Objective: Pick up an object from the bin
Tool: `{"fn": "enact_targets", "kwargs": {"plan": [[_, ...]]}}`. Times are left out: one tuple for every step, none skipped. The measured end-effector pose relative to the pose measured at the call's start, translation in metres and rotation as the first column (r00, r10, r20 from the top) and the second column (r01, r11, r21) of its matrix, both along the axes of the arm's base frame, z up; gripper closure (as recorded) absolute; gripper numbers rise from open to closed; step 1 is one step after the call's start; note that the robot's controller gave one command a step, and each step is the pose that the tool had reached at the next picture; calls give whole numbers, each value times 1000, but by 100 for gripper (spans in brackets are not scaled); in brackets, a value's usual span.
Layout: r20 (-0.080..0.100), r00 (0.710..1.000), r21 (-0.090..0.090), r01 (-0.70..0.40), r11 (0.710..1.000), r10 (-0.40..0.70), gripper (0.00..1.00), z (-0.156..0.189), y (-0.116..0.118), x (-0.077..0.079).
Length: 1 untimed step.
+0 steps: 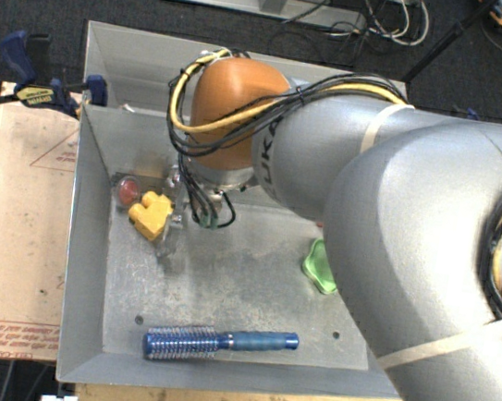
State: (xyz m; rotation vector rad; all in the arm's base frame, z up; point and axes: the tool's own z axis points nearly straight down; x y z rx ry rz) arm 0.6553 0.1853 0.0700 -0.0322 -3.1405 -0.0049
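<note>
Nearest me, a blue brush (220, 342) lay lengthwise along the front wall of the bin (85, 245), bristles to the left, the way loose things settle against a wall. At the far left a small red thing (127, 190) sat just beside a yellow block (151, 215), both close to the left wall. The gripper (173, 230) hung low at the block's right edge, so I took the block for its likely target. Whether the gripper was open or closed I could not tell; the wrist hid that. Further right, a green piece (318, 269) lay partly under the arm.
</note>
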Motion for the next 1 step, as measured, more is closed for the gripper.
{"fn": "enact_targets", "kwargs": {"plan": [[-1,993,-1,119,993,-119,0,2,48,-2]]}}
